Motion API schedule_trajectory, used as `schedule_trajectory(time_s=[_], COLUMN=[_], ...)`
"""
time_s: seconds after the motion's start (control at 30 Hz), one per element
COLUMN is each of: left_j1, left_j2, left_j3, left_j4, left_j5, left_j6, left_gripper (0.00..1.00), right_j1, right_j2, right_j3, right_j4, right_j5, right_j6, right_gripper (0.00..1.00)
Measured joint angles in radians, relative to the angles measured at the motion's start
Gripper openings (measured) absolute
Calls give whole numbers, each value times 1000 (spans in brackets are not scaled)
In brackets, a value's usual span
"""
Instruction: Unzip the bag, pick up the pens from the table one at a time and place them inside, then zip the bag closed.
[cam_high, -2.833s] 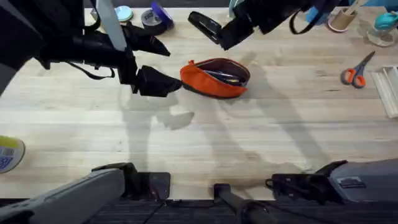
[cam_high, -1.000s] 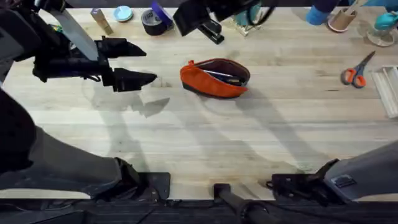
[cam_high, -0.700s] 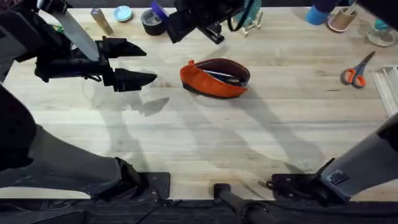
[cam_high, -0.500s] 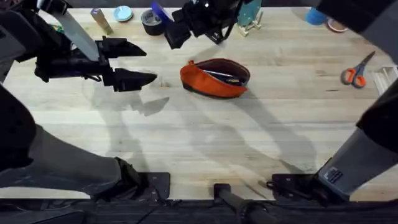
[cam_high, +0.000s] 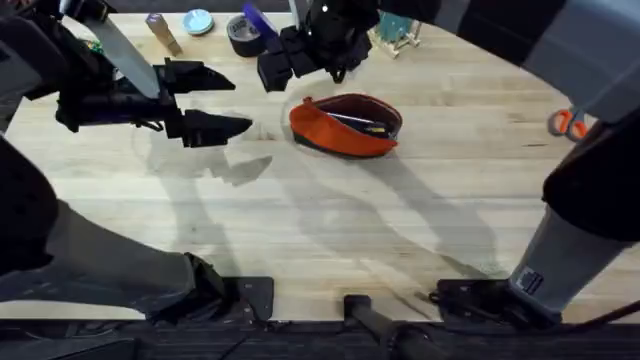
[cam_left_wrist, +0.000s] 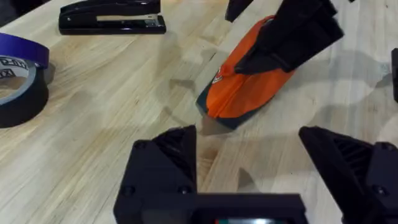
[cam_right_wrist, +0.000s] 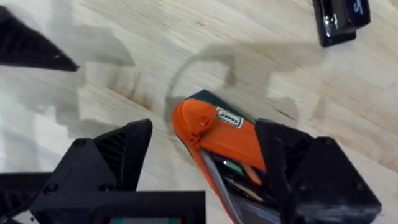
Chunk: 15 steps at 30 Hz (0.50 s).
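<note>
1. The bag (cam_high: 346, 125) lies on the tabletop (cam_high: 330, 230) slightly toward 12 o'clock from the middle of the overhead view, long axis running from 9 to 3 o'clock.
2. Its zip stands open: the dark interior shows along the top, and the pens (cam_high: 358, 122) lie inside, lengthwise.
3. In the right wrist view the open mouth of the bag (cam_right_wrist: 214, 140) shows a silvery-grey stick and other coloured contents (cam_right_wrist: 239, 180); a small white label sits on the orange fabric near its end.
4. The left tool (cam_high: 215, 101) hangs over the tabletop at 9 o'clock of the bag, well apart from it, fingers spread wide and holding nothing.
5. The left wrist view looks between those spread fingers (cam_left_wrist: 168, 155) toward the bag's (cam_left_wrist: 245, 87) nearer end, with bare wood between.
6. The right tool (cam_high: 278, 64) reaches in across the far side and hovers near the bag's 10 o'clock end, just above it and not touching; its fingers are apart and empty.
7. In the left wrist view the right tool (cam_left_wrist: 292, 37) hangs dark directly over the bag.
8. A black stapler (cam_left_wrist: 112, 15) lies beyond the bag at 12 o'clock, with a roll of tape (cam_high: 243, 30) beside it at 9 o'clock.
9. Orange-handled scissors (cam_high: 566, 122) peep out at 3 o'clock, partly behind the right arm.
</note>
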Motion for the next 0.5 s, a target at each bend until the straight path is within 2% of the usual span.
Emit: schedule_trajectory(time_s=[0.5], left_j1=[0], left_j2=[0], left_j3=[0], left_j4=[0], left_j5=[0], left_j6=[0], left_gripper=[993], right_j1=[11], right_j2=[34], right_j3=[2], right_j4=[-27], right_j5=[11], right_j6=[46], right_gripper=[996])
